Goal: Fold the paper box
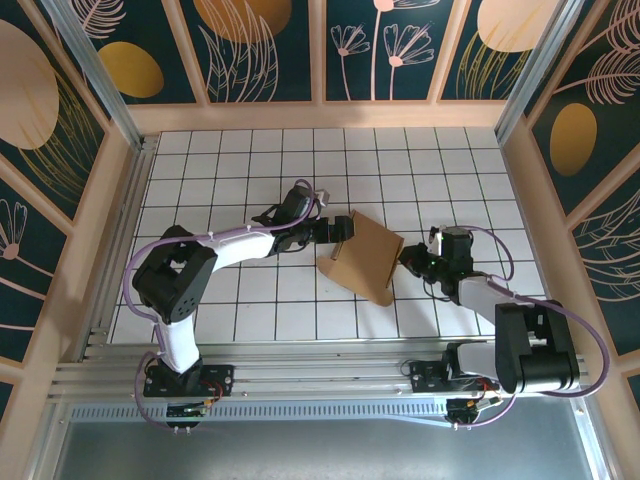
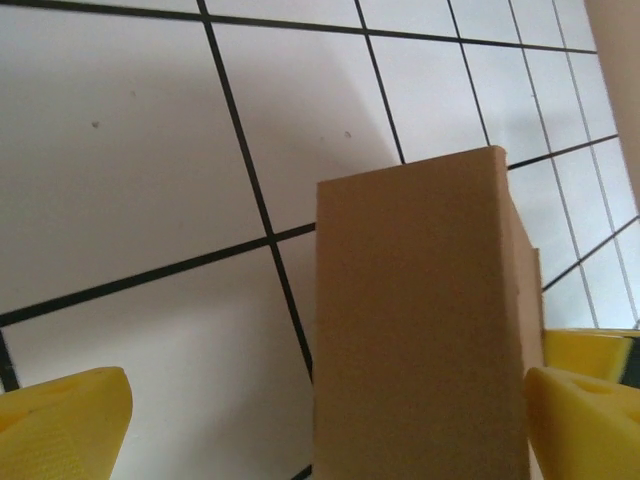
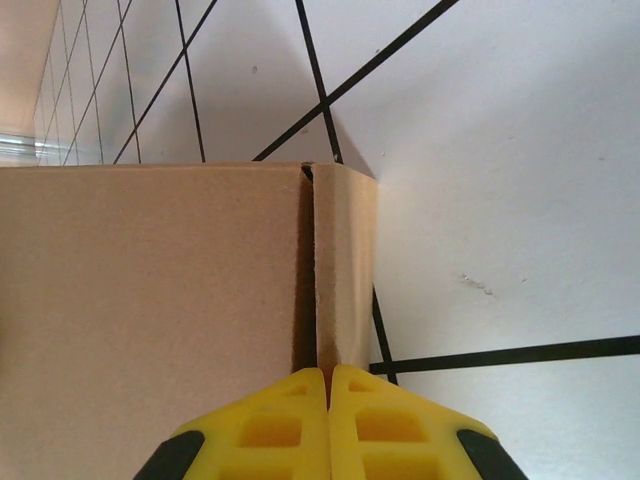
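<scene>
Cardboard, plain brown and half-folded: the paper box (image 1: 365, 258) lies near the middle of the white tiled table (image 1: 250, 160), a broad panel tilted up and its lower corner rounded toward the near edge. From the right wrist, the box (image 3: 150, 290) shows a wide flat face and a narrow flap beside it, a dark seam running between the two. From the left wrist, it (image 2: 420, 330) rises as a tall slab with a thin side edge catching the light.

The right gripper (image 1: 408, 258) meets the box's right edge, its yellow fingers (image 3: 270, 425) pressed together, pinching the lower edge of the narrow flap. The left gripper (image 1: 345, 228) sits at the box's upper left corner, its fingers (image 2: 60, 425) spread wide, the cardboard standing between them, closer to the right-hand one.
</scene>
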Controlling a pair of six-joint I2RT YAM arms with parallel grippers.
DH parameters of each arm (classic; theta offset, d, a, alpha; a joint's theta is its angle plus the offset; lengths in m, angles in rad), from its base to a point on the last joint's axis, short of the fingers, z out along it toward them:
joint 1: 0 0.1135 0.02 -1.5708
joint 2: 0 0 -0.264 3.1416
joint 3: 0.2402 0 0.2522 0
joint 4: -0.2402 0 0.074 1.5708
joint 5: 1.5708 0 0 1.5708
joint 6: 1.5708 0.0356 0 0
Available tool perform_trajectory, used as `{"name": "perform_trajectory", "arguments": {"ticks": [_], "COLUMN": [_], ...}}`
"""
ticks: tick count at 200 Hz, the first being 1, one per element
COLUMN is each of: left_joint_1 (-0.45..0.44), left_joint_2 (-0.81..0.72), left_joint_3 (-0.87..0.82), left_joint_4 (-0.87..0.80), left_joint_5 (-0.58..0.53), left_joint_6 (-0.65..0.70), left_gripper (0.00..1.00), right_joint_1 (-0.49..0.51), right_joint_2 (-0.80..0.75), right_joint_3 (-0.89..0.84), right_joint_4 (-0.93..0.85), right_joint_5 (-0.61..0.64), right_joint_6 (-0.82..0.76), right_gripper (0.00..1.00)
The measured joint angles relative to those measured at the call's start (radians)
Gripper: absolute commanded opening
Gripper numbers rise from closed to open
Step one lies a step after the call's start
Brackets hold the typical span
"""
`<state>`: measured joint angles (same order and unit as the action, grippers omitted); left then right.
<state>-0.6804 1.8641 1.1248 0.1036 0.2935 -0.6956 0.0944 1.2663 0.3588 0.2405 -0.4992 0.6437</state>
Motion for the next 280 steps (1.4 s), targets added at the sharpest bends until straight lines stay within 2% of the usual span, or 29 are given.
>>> {"name": "perform_trajectory", "arguments": {"ticks": [25, 36, 63, 85, 106, 124, 162, 174, 183, 188, 196, 226, 251, 280], "left_joint_1": [0.001, 0.001, 0.001, 0.001, 0.001, 0.001, 0.001, 0.001, 0.001, 0.001, 0.001, 0.023, 0.085, 0.151], "left_joint_2": [0.014, 0.026, 0.069, 0.088, 0.087, 0.085, 0.056, 0.045, 0.03, 0.02, 0.001, -0.094, -0.201, -0.273], "left_joint_3": [0.0, -0.005, -0.024, -0.04, -0.036, -0.034, -0.033, -0.033, -0.033, -0.033, -0.033, -0.033, -0.055, -0.096], "left_joint_4": [0.027, 0.059, 0.182, 0.245, 0.243, 0.227, 0.194, 0.177, 0.157, 0.145, 0.122, 0.058, 0.059, 0.093], "left_joint_5": [0.071, 0.119, 0.239, 0.3, 0.308, 0.296, 0.239, 0.214, 0.185, 0.169, 0.14, 0.05, 0.014, 0.013], "left_joint_6": [-0.039, -0.062, -0.146, -0.198, -0.204, -0.208, -0.284, -0.307, -0.324, -0.331, -0.34, -0.369, -0.401, -0.441], "left_gripper": [0.99, 0.95, 0.79, 0.69, 0.57, 0.47, 0.46, 0.46, 0.47, 0.47, 0.47, 0.47, 0.48, 0.49], "right_joint_1": [-0.002, -0.002, -0.002, -0.002, -0.002, -0.002, 0.034, 0.103, 0.189, 0.232, 0.313, 0.548, 0.672, 0.723], "right_joint_2": [0.0, 0.0, 0.0, -0.004, -0.023, -0.066, -0.257, -0.327, -0.386, -0.41, -0.453, -0.53, -0.432, -0.242], "right_joint_3": [-0.002, -0.002, -0.002, -0.002, -0.001, 0.006, 0.082, 0.098, 0.099, 0.098, 0.091, 0.024, 0.023, 0.045], "right_joint_4": [0.004, 0.003, -0.006, -0.012, -0.034, -0.079, -0.125, -0.098, -0.064, -0.049, -0.011, 0.117, 0.137, 0.17], "right_joint_5": [0.0, 0.001, 0.004, 0.004, 0.004, 0.012, 0.091, 0.132, 0.162, 0.176, 0.192, 0.228, 0.304, 0.434], "right_joint_6": [-0.013, -0.016, -0.018, -0.02, -0.032, -0.051, -0.132, -0.207, -0.3, -0.349, -0.45, -0.892, -1.197, -1.436], "right_gripper": [0.08, 0.07, 0.08, 0.12, 0.24, 0.38, 0.66, 0.72, 0.74, 0.78, 0.84, 0.9, 0.92, 0.93]}}
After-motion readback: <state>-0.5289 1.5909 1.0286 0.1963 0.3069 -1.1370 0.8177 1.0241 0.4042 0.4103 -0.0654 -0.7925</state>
